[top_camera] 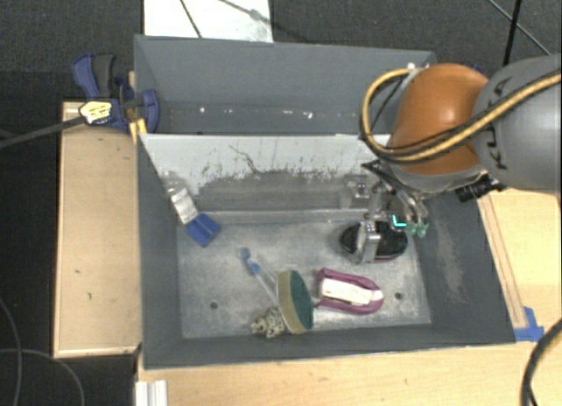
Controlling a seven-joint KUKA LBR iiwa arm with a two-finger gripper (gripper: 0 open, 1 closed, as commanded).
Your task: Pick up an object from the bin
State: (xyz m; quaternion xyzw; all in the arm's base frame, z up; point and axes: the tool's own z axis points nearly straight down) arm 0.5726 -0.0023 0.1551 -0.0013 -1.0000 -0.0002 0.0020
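Black round object [392, 247] beneath gripper [370, 243], right side of grey bin [211, 283]

no legible txt, no labels, no nos.

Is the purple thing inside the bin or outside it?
Inside: the purple thing lies on the floor of the bin near the front wall, apart from the gripper.

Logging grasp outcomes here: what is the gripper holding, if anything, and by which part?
Cannot be told. The gripper is down at a black rounded object on the right of the bin floor; any hold is hidden.
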